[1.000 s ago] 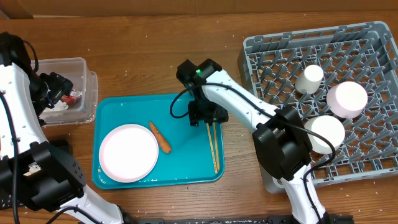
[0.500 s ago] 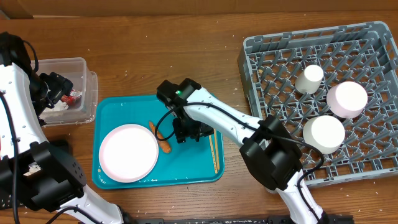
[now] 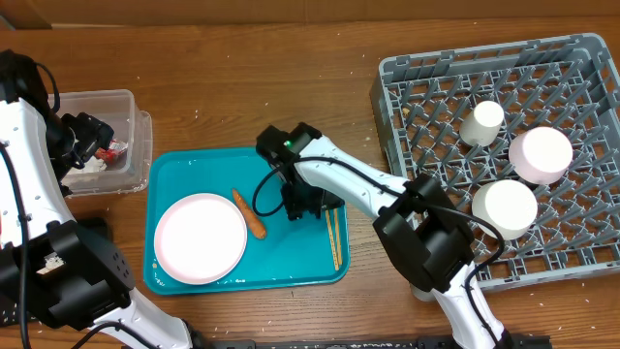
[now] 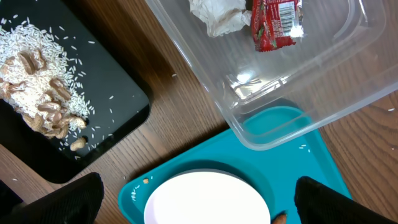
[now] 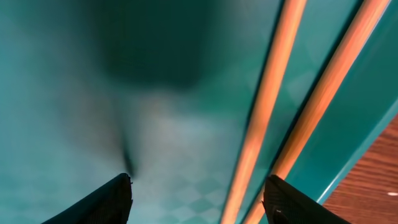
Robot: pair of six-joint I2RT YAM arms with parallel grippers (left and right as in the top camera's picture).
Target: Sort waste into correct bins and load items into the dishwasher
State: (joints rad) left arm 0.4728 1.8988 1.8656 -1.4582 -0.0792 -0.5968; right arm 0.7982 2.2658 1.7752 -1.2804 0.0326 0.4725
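The overhead view shows the whole layout. The teal rectangular plastic tray (image 3: 291,257) holds a round white plate (image 3: 201,237), an orange carrot piece (image 3: 250,214) and a pair of thin wooden chopsticks (image 3: 333,233). The right gripper (image 3: 302,206) is low over the tray, between the carrot piece and the chopsticks. The grey plastic dish rack (image 3: 387,73) at the right holds three white cups (image 3: 504,208). The left gripper (image 3: 92,136) is over the clear plastic bin (image 3: 136,102).

Finger spacing is visible only in the wrist views. In the right wrist view, the right gripper (image 5: 196,199) has its fingers spread wide and holds nothing. The chopsticks (image 5: 267,106) run side by side, orange-brown, lying on the tray (image 5: 62,124) close to its edge.

In the left wrist view, the left gripper (image 4: 199,186) is likewise spread and empty. This view shows the bin (image 4: 323,74) contents: a crumpled white tissue (image 4: 217,15) and a red wrapper (image 4: 273,25). It also shows a black tray (image 4: 118,93) carrying rice and nuts (image 4: 31,50), beside the plate (image 4: 211,205).
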